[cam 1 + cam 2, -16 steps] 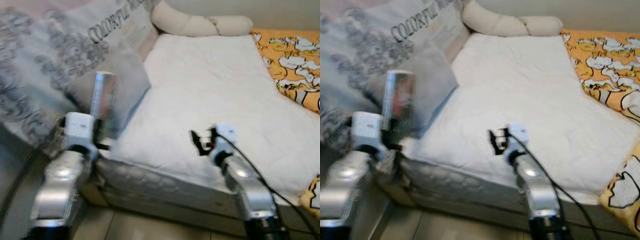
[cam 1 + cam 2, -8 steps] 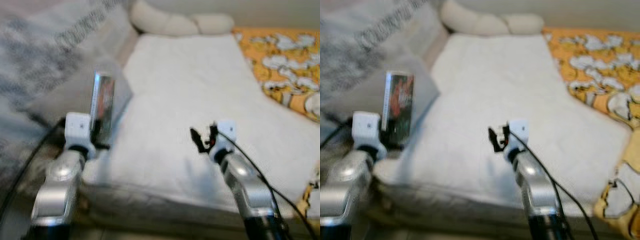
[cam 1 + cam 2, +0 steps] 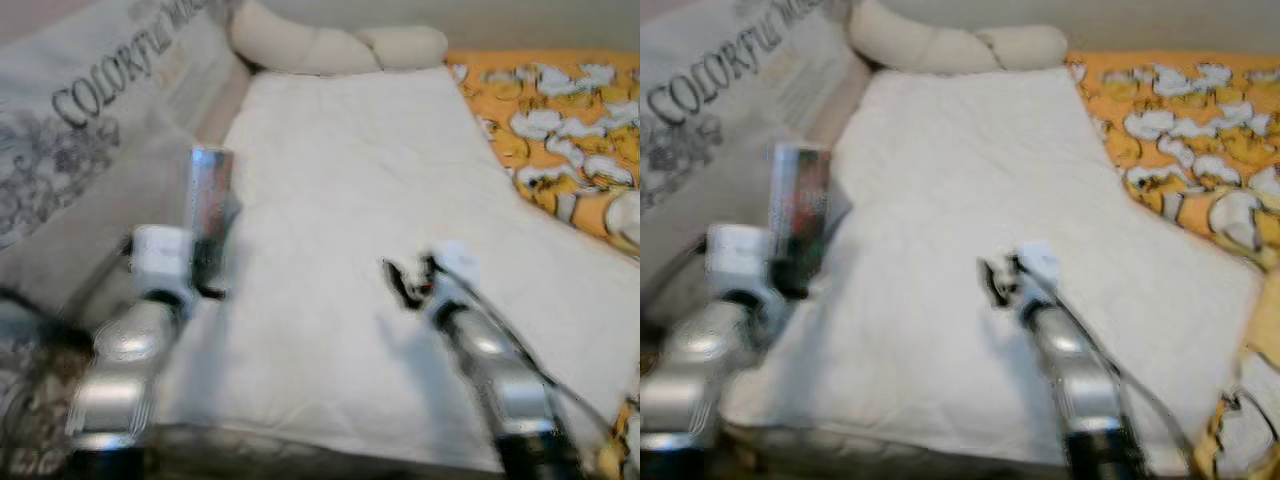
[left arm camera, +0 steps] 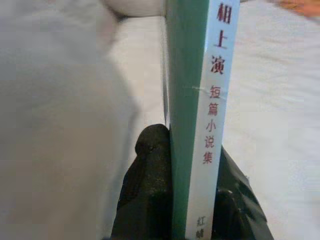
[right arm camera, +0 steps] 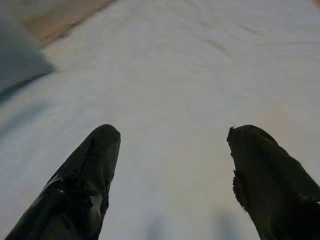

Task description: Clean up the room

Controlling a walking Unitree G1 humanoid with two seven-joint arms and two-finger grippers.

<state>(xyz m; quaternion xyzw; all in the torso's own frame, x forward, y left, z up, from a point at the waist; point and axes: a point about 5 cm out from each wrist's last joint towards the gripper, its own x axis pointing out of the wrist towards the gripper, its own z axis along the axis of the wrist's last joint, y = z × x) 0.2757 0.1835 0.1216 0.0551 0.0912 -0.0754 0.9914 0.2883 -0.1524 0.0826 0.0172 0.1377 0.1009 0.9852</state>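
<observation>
Clamped in the left claw (image 4: 192, 200), a paperback book (image 4: 197, 100) is held upright above the white mattress (image 3: 340, 250), beside a printed pillow (image 3: 70, 130). Empty, the right claw (image 5: 170, 170) is spread wide. Carrying is judged underway; a resting place is needed next. Red spine lettering is revealed by the wrist view, blurred from the head.

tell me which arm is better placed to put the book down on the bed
Left. The left gripper is already shut on the book, held upright over the bed's left edge. The right gripper is open and empty above the white cover.
</observation>
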